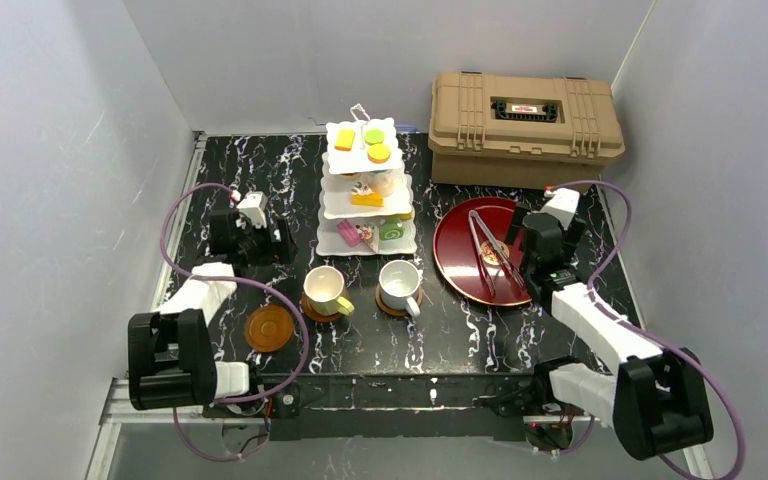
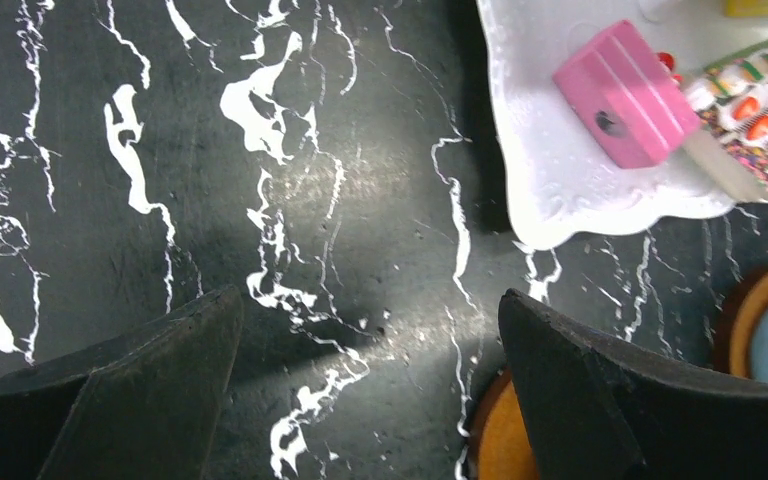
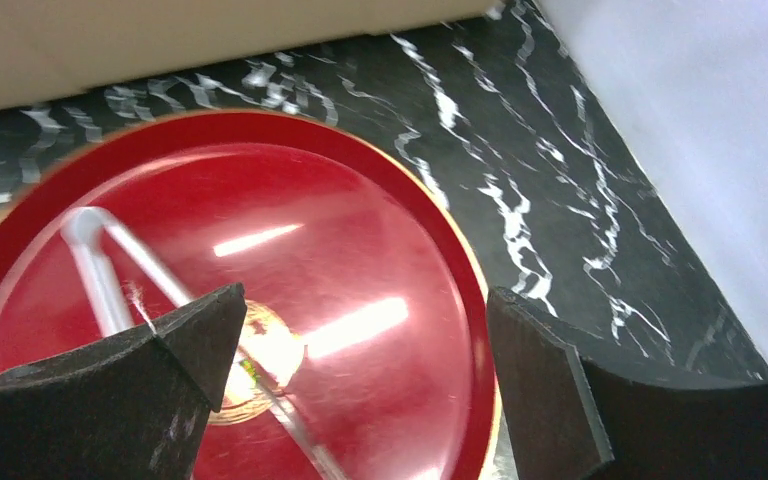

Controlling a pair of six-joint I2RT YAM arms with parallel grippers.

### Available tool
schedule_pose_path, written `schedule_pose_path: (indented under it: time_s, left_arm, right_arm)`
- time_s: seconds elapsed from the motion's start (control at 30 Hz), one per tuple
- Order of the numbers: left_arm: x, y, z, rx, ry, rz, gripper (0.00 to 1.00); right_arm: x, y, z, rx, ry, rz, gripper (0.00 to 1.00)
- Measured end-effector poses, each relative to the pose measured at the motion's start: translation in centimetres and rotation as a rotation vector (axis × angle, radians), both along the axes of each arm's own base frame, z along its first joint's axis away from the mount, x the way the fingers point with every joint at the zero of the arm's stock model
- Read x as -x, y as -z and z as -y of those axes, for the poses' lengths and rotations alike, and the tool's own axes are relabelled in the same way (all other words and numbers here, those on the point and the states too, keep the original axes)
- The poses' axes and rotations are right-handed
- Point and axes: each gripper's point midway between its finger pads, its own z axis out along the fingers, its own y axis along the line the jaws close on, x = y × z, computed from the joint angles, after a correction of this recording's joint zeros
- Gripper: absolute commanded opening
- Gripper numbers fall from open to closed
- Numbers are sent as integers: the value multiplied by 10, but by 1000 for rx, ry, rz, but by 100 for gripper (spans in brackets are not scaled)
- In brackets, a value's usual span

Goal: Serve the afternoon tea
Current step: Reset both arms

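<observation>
Two mugs stand nearest my side of the black marbled table [image 1: 440, 340], each on a round brown coaster: the pale yellow-green mug [image 1: 325, 290] to the left and the white mug [image 1: 398, 284] just beside it on the right. A third coaster [image 1: 269, 327] lies bare, left of both and a little closer to me.

Further in, my left gripper [image 2: 370, 305] hangs over open tabletop with its fingers spread wide and nothing between them. Through its wrist camera I see the scalloped edge of the cake stand's lowest tier up and to the right, with a pink toy pastry [image 2: 625, 95] lying on it.

My right gripper [image 3: 365, 300] is likewise spread and holds nothing, poised over the red tray [image 1: 465, 255], where a pair of tongs [image 1: 483, 250] lies. Something small and golden sits under the tongs; I cannot tell what it is.

Behind the mugs rises the white three-tier cake stand [image 1: 338, 203], with colourful pastries on every level. Farthest back, at the right, sits the tan ribbed case [image 1: 525, 125], its lid down.
</observation>
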Motion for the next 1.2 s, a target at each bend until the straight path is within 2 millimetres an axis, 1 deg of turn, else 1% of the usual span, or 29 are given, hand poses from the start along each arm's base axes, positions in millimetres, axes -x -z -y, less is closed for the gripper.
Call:
schedule_pose_path:
  time_s: [0.07, 0.13, 0.2, 0.27, 0.37, 0.47, 0.57, 0.63, 0.7, 0.77, 0.8, 0.87, 0.9, 0.93, 1.07, 1.1, 1.2]
  left_arm:
    - [-4, 7, -3, -13, -13, 12, 98]
    - [-11, 7, -7, -26, -24, 64, 98]
    - [-18, 6, -11, -36, -37, 115, 98]
    - [-22, 8, -14, -41, -42, 154, 98]
    - [-26, 20, -18, -49, -49, 180, 98]
    - [-32, 29, -24, -48, -65, 190, 98]
    - [-40, 30, -27, -46, -77, 220, 98]
    - [-41, 27, -29, -46, -89, 255, 98]
    - [-36, 26, -30, -52, -96, 303, 98]
    - [-24, 31, -29, -58, -104, 349, 98]
    - [-17, 37, -29, -57, -110, 361, 98]
    - [-5, 50, -28, -61, -110, 334, 98]
    - [-6, 49, -28, -59, -115, 336, 98]
    - [-11, 46, -29, -63, -116, 344, 98]
    - [-34, 25, -25, -90, -107, 405, 98]
    - [-36, 22, -24, -93, -104, 415, 98]
    - [-35, 24, -23, -99, -101, 409, 98]
  right_arm:
    - [1, 15, 21, 13, 69, -14, 98]
    - [4, 31, 38, 32, 126, -37, 98]
    - [4, 44, 51, 55, 166, -61, 98]
    - [1, 53, 56, 71, 182, -71, 98]
    - [0, 69, 62, 89, 188, -78, 98]
    - [-6, 82, 63, 100, 185, -87, 98]
    - [-14, 96, 61, 107, 168, -95, 98]
    - [-18, 101, 60, 112, 152, -93, 98]
    - [-25, 100, 57, 110, 131, -69, 98]
    - [-30, 98, 53, 108, 109, -33, 98]
    - [-30, 97, 51, 107, 86, -12, 98]
    - [-23, 101, 44, 116, 32, 10, 98]
    - [-20, 101, 41, 120, 16, 31, 98]
    - [-20, 100, 38, 121, 2, 50, 98]
    - [-26, 99, 32, 123, -33, 62, 98]
    - [-26, 99, 34, 123, -32, 63, 98]
    - [-27, 99, 37, 123, -30, 61, 98]
